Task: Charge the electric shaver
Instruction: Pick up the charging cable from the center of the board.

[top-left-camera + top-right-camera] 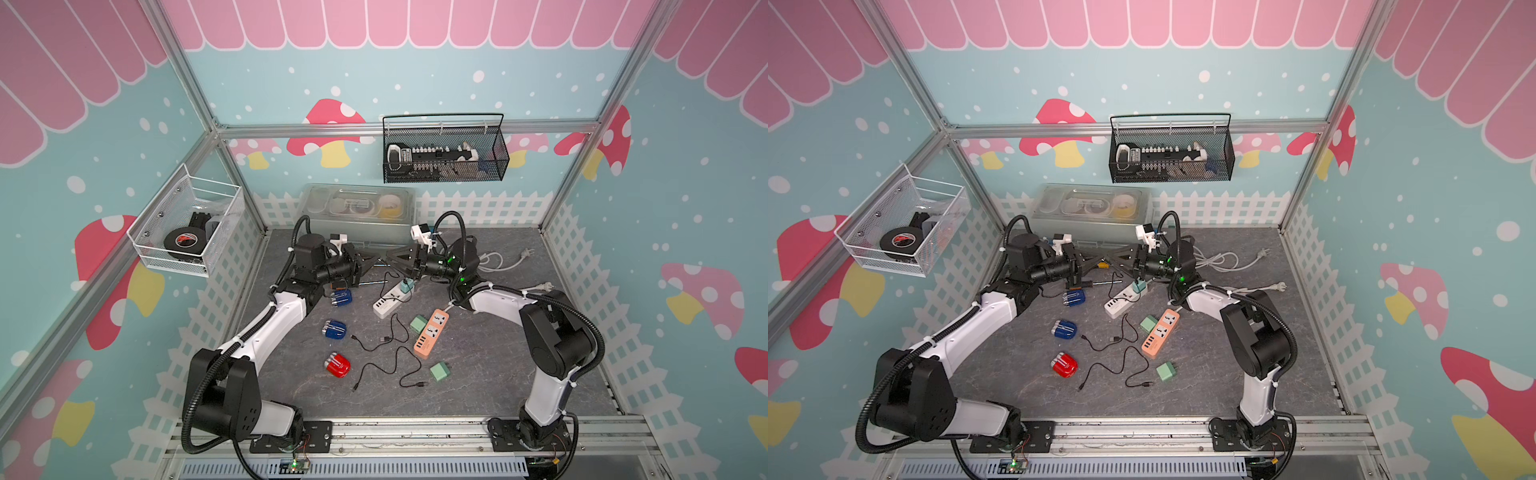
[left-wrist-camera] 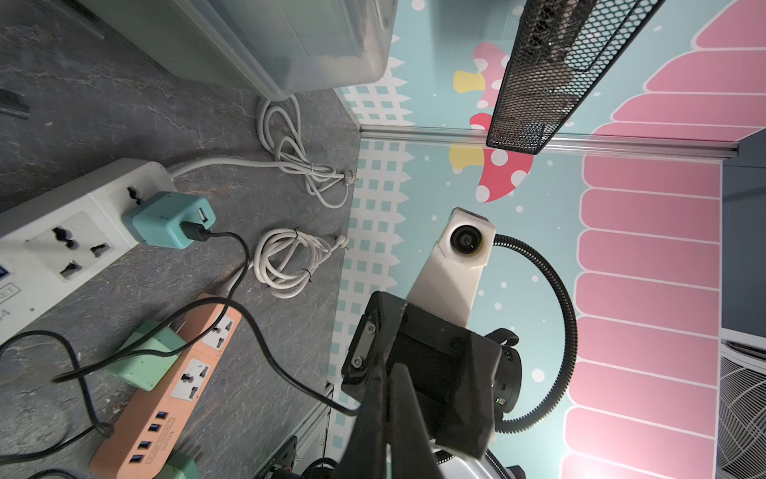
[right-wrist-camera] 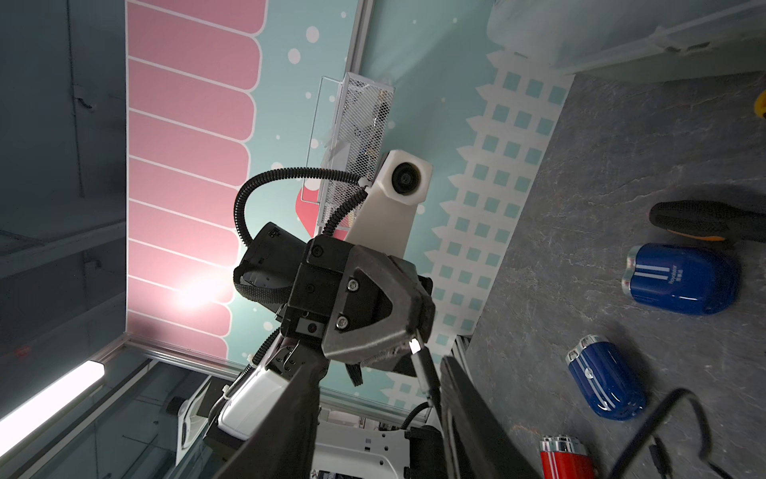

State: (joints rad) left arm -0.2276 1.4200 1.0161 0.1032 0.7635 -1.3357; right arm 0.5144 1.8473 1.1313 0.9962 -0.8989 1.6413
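Observation:
Three electric shavers lie on the grey mat: a blue one (image 1: 341, 297) (image 3: 679, 282), another blue one (image 1: 334, 329) (image 3: 605, 381), and a red one (image 1: 337, 365). A black cable (image 2: 248, 315) runs from the teal charger (image 1: 407, 286) (image 2: 170, 220), which is plugged into the white power strip (image 1: 388, 301). My left gripper (image 1: 379, 262) (image 2: 389, 369) is shut on that cable in the air at the back centre. Facing it tip to tip, my right gripper (image 1: 389, 262) (image 3: 379, 365) is open, and the cable's plug (image 3: 422, 369) lies against one finger.
An orange power strip (image 1: 432, 332), two green chargers (image 1: 419, 324) (image 1: 439, 371) and two loose black cables (image 1: 382, 340) (image 1: 390, 370) lie mid-mat. A screwdriver (image 1: 374, 282) lies under the grippers. A clear lidded box (image 1: 357, 208) stands behind them, with white cords (image 1: 498, 262) at the back right.

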